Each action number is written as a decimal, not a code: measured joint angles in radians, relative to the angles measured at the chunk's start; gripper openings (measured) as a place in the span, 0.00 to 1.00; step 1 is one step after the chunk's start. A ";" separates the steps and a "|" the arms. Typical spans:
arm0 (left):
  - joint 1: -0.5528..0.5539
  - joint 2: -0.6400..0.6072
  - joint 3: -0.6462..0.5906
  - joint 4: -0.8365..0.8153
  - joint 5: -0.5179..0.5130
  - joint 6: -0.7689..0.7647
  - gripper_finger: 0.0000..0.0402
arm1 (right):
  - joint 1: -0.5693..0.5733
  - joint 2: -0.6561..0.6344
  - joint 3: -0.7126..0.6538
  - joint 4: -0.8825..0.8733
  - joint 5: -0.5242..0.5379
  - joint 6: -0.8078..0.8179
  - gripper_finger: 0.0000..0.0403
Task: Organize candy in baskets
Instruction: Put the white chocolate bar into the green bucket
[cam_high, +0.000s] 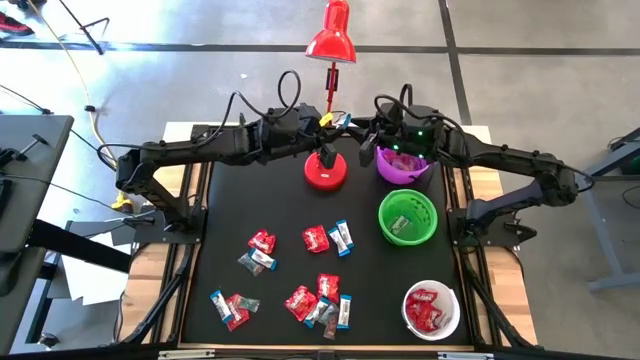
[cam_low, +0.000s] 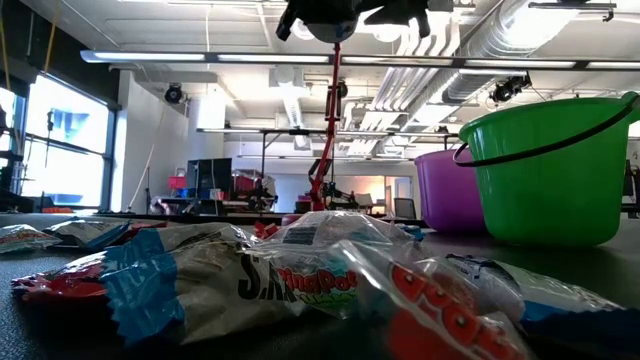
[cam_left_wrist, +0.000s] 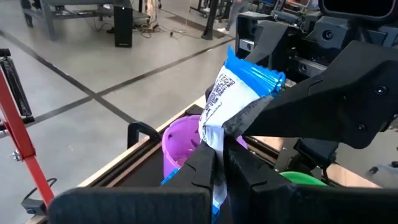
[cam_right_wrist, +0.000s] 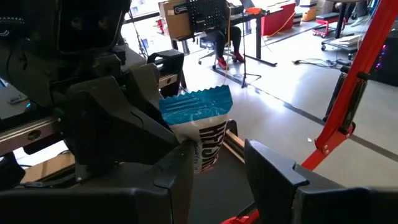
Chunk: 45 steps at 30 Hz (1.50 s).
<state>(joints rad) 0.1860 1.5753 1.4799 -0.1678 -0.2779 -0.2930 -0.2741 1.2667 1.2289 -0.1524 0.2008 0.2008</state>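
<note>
My left gripper (cam_high: 335, 122) is shut on a blue-and-white candy (cam_high: 343, 120), high over the table's far part, between the red lamp's pole and the purple basket (cam_high: 403, 168). My right gripper (cam_right_wrist: 217, 174) faces it, open. The candy (cam_right_wrist: 199, 118) stands between its fingers, close against one of them. The green basket (cam_high: 407, 217) holds a small candy. The white basket (cam_high: 431, 309) holds red ones. Several loose candies (cam_high: 316, 239) lie on the black mat. My left gripper pinches the candy's white lower end (cam_left_wrist: 214, 155) between its two fingers, which reach nearly level toward the table's right. The candy stands up out of the hold with its blue crimped end (cam_left_wrist: 252, 74) on top, lifted clear of the table. My right gripper has one finger (cam_left_wrist: 255, 115) right beside the candy's middle; whether it touches, I cannot tell.
The red lamp's base (cam_high: 325, 172) and pole stand just below and beside the two grippers, its head (cam_high: 332, 40) beyond the far edge. More candies (cam_high: 320, 300) lie near the front edge. The low view shows wrappers (cam_low: 300, 280) close up.
</note>
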 joint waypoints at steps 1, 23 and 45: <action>0.000 0.000 0.000 0.003 0.000 0.003 0.01 | 0.000 0.000 0.000 0.001 -0.002 0.000 0.34; -0.003 -0.031 -0.003 0.022 -0.130 0.010 0.01 | -0.001 -0.020 0.000 -0.002 0.009 -0.035 0.52; -0.021 -0.055 -0.001 0.068 -0.071 0.034 0.01 | 0.000 -0.002 0.001 0.134 -0.053 0.009 0.52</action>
<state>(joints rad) 0.1650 1.5204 1.4792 -0.1001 -0.3492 -0.2588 -0.2737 1.2644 1.2297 -0.0181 0.1478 0.2100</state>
